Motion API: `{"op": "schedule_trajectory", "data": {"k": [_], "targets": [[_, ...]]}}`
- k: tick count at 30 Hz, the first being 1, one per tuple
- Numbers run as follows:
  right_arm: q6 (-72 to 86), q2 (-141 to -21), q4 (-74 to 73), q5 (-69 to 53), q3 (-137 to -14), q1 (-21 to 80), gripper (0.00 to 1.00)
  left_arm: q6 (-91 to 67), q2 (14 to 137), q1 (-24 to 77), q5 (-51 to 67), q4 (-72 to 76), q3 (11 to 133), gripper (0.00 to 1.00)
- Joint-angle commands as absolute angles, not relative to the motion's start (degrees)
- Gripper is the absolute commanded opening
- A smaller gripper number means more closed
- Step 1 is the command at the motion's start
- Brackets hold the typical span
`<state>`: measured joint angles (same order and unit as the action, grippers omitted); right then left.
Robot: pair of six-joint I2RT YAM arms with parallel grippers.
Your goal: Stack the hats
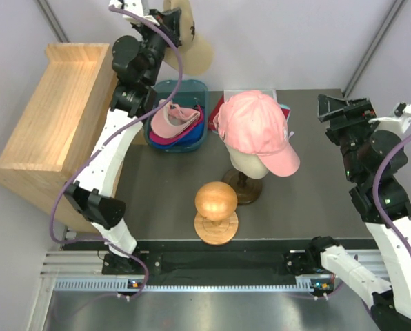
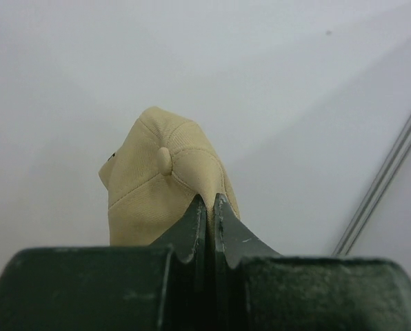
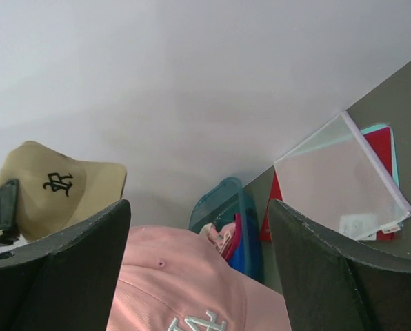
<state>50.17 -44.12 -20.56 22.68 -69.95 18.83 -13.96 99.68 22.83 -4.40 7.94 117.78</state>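
My left gripper point(image 2: 209, 200) is shut on the tan cap point(image 2: 161, 181), pinching its cloth and holding it high at the back left, above the bin. From above the tan cap point(image 1: 192, 41) hangs beside the left gripper point(image 1: 165, 17). A pink cap point(image 1: 257, 124) sits on the cream mannequin head point(image 1: 250, 165) at the table's middle. Light pink, magenta and royal blue caps point(image 1: 176, 123) lie piled in a teal bin point(image 1: 192, 86). My right gripper point(image 1: 343, 110) is open and empty at the right; its wrist view looks over the pink cap point(image 3: 185, 283) between the wide jaws point(image 3: 198, 207) toward the tan cap point(image 3: 61, 186).
A wooden ball on a stand point(image 1: 216, 201) is at the front centre. An open wooden box point(image 1: 54, 117) stands at the left table edge. A clear zip pouch over red and teal sheets point(image 3: 336, 179) lies at the back, right of the bin point(image 3: 223, 200).
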Motion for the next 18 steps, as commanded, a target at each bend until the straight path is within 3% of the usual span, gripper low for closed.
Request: {"op": "schedule_trajectory", "data": {"k": [1,18], "targets": [[50.80,-46.66,-13.81,18.64,-74.70,18.37,0.80,-12.30,92.47,24.17,-5.01,15.20,119.97,0.00],[52.47,-58.80,4.30,-2.28,-83.58,23.81,0.80,-23.64,87.71,35.06,-1.40,21.53,119.00,0.00]]}}
